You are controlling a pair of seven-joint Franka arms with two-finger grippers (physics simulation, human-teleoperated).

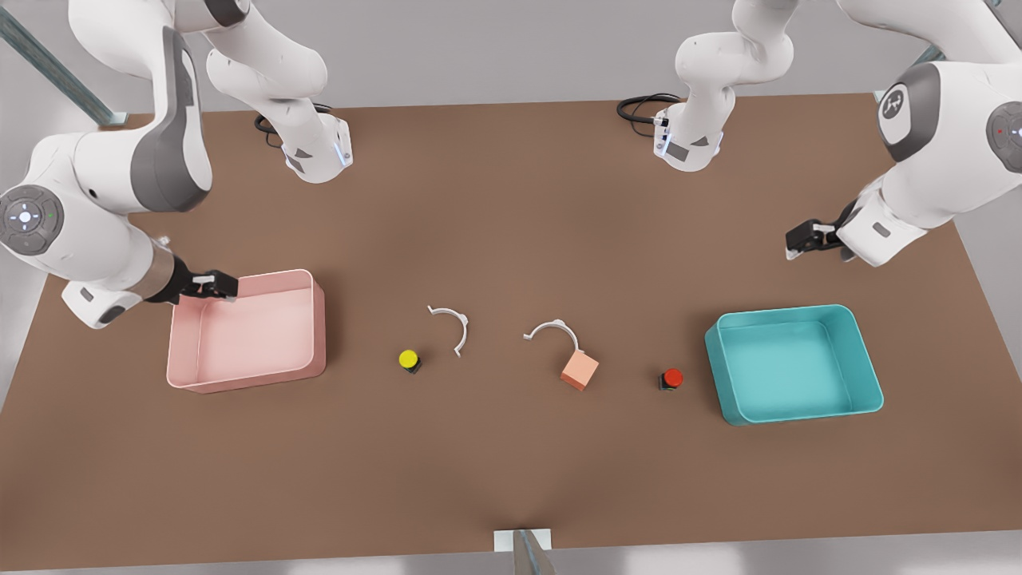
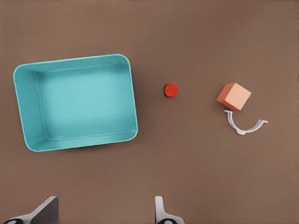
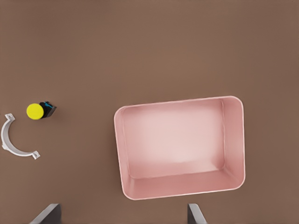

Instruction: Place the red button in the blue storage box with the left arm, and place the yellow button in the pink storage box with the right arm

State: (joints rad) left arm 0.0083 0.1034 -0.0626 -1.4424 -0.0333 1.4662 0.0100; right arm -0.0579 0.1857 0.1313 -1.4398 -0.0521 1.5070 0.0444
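Both pincers hang spread and empty: the left pincer (image 1: 808, 239) above the blue box (image 1: 870, 375), red button (image 1: 672, 378) beyond it; the right pincer (image 1: 214, 285) over the pink box (image 1: 319, 319), yellow button (image 1: 409, 359) beyond.

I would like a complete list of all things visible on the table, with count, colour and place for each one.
pink storage box: 1, pale pink, front view's left
yellow button: 1, yellow cap, between pink box and centre
white curved clips: 2, white, centre
cube: 1, salmon-orange, touching the second clip
red button: 1, red cap, beside blue box
blue storage box: 1, teal, front view's right
table: 1, brown
right end effector: 1, open, over pink box's edge
left end effector: 1, open, behind blue box
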